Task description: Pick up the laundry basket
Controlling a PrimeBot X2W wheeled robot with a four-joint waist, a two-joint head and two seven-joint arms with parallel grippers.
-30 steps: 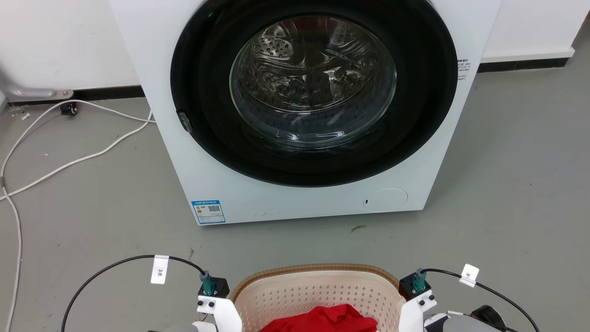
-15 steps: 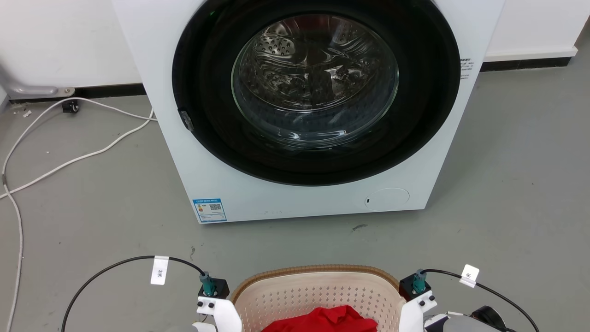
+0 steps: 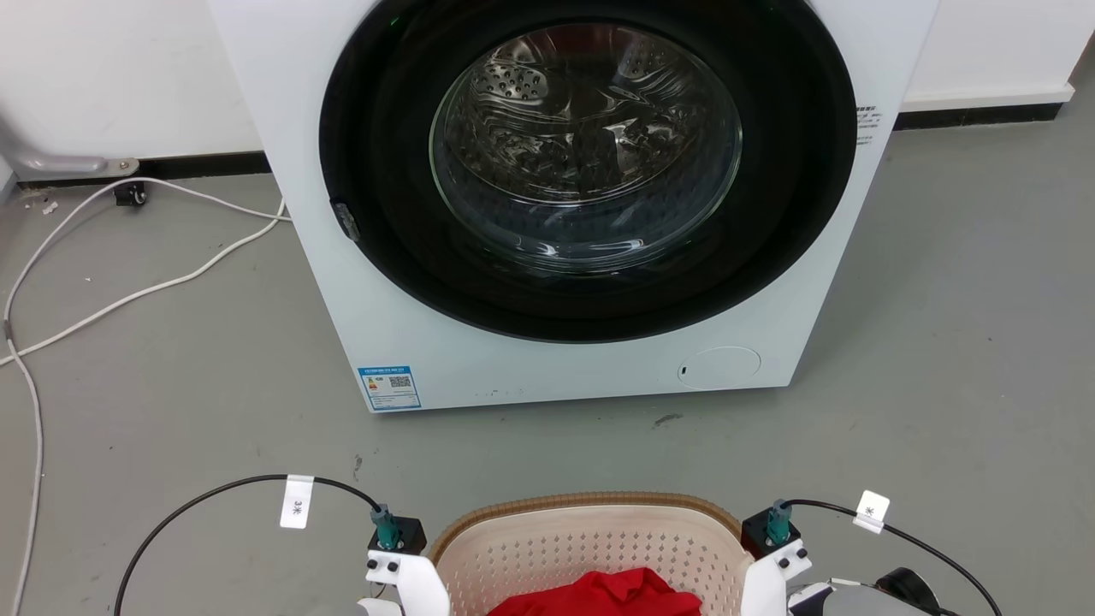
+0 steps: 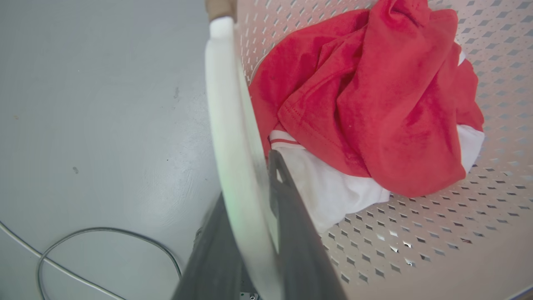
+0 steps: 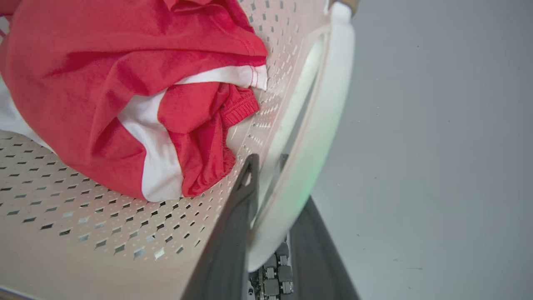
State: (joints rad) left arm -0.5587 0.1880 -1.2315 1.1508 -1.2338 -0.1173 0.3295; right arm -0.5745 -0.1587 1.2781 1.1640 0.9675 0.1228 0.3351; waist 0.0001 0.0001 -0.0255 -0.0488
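The cream perforated laundry basket point(image 3: 590, 547) with its brown woven rim sits at the bottom middle of the head view, between my two wrists. It holds a red and white garment point(image 4: 374, 104). In the left wrist view my left gripper point(image 4: 250, 183) is shut on the basket's white side handle point(image 4: 225, 104), one dark finger outside the wall and one inside. In the right wrist view my right gripper point(image 5: 281, 181) is likewise shut on the other white handle point(image 5: 325, 116). The same garment point(image 5: 104, 83) lies against the basket wall there.
A white front-loading washing machine point(image 3: 582, 359) with a round glass door stands just beyond the basket on the grey floor. White cables point(image 3: 128, 299) trail across the floor at the left. Black cables with white tags point(image 3: 296, 500) loop from both wrists.
The whole head picture has shifted slightly, so the washing machine sits a little to the right and higher. The basket and both wrists keep their places in the picture.
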